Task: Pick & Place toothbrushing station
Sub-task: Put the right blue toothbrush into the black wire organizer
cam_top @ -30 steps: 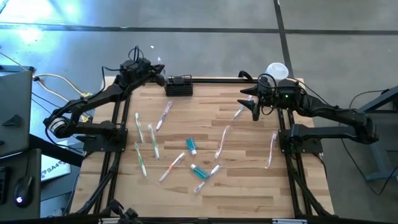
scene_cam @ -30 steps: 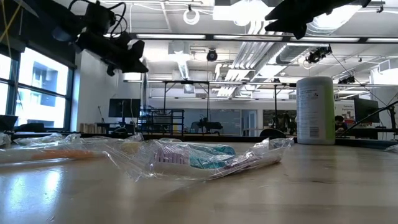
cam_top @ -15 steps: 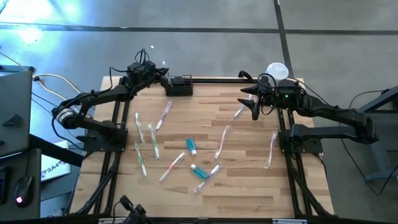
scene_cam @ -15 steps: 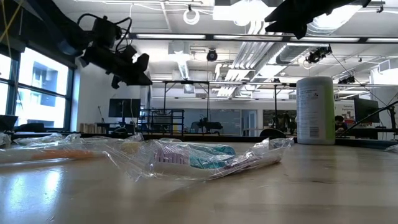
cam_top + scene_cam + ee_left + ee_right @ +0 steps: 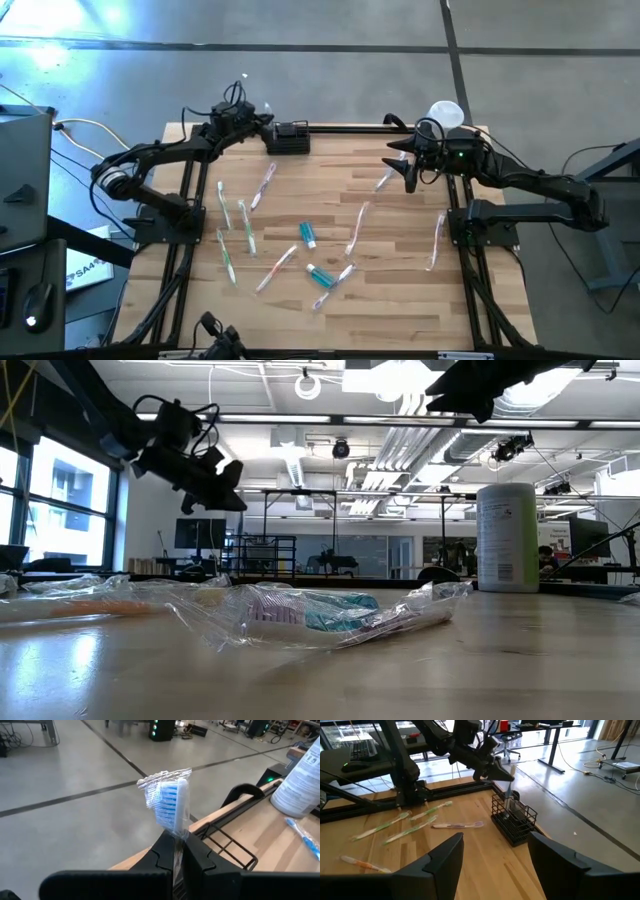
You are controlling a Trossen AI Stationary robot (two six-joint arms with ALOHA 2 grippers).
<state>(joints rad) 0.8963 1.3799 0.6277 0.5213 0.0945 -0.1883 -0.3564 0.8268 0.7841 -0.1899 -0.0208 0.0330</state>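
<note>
The toothbrushing station (image 5: pixel 288 137) is a small black wire rack standing at the table's far edge, also seen in the right wrist view (image 5: pixel 515 817). My left gripper (image 5: pixel 266 124) hovers just left of it, shut on a plastic-wrapped toothbrush (image 5: pixel 170 805) with blue bristles. In the right wrist view the brush (image 5: pixel 510 787) stands about upright over the rack. Whether its lower end touches the rack I cannot tell. My right gripper (image 5: pixel 409 178) waits open in the air at the far right, with nothing between its fingers (image 5: pixel 450 855). My left gripper pinches the wrapped toothbrush between its two fingers (image 5: pixel 197 852), just below the bristled head (image 5: pixel 176 827). The fingers come nearly level from the table's left and lie across the brush. The head stands above the fingertips, and the handle (image 5: pixel 509 792) points down toward the rack.
Several wrapped toothbrushes (image 5: pixel 245 225) and two teal tubes (image 5: pixel 308 234) lie scattered over the wooden table (image 5: pixel 400 300). A tall white cylindrical container (image 5: pixel 446 114) stands at the far right corner. Crumpled clear wrapping (image 5: pixel 330 615) lies close to the low camera.
My left gripper has sunk and gone toward the rack, carrying the toothbrush, and has stayed shut on it. The right arm has kept still.
</note>
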